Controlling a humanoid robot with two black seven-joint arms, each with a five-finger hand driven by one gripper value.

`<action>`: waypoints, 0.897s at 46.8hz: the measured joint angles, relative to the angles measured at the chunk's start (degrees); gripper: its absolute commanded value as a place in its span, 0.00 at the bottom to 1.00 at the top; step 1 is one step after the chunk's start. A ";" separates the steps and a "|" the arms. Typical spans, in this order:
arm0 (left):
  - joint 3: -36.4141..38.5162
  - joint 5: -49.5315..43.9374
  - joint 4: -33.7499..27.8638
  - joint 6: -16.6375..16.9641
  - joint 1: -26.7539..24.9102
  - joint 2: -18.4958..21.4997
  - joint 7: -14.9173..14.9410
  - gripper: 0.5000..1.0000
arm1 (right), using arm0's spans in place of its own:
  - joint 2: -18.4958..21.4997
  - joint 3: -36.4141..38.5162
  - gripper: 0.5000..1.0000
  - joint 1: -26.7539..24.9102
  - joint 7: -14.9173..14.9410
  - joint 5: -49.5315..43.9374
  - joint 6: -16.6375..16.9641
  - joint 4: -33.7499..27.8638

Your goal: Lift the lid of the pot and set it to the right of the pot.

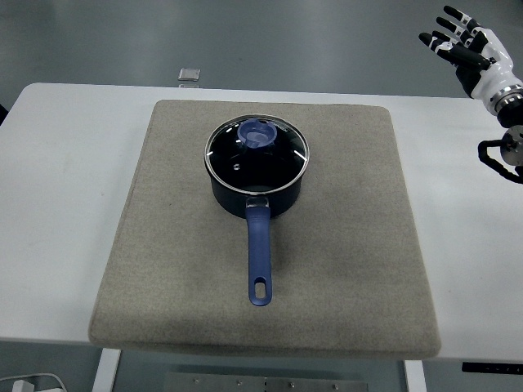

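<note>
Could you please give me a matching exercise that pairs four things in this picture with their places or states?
Column one:
1. lid
2. pot handle
3. right robot hand
4. mat

Column two:
A. raised at the top right, fingers spread
B. points toward the table's near edge
C. lies under the pot
D. sits closed on the pot

Pairs: 1-D, 2-B, 3-A, 4-C

Only the right hand (459, 42) shows, raised at the picture's upper right corner. Its fingers (445, 41) are spread and point toward the left, holding nothing. The pale wrist (500, 86) slants down to the right edge, where a black cable loop hangs below it.
</note>
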 measured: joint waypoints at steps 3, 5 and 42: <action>0.00 0.00 0.07 0.09 -0.09 0.00 -0.01 1.00 | 0.00 0.00 0.81 0.08 0.00 0.00 -0.04 0.00; 0.01 0.00 0.08 0.09 -0.01 0.00 -0.01 1.00 | 0.00 0.00 0.81 0.13 0.00 0.00 -0.04 0.00; 0.24 0.09 0.36 -0.18 0.28 0.00 -0.01 1.00 | 0.70 0.35 0.81 0.00 0.03 0.25 -0.04 0.01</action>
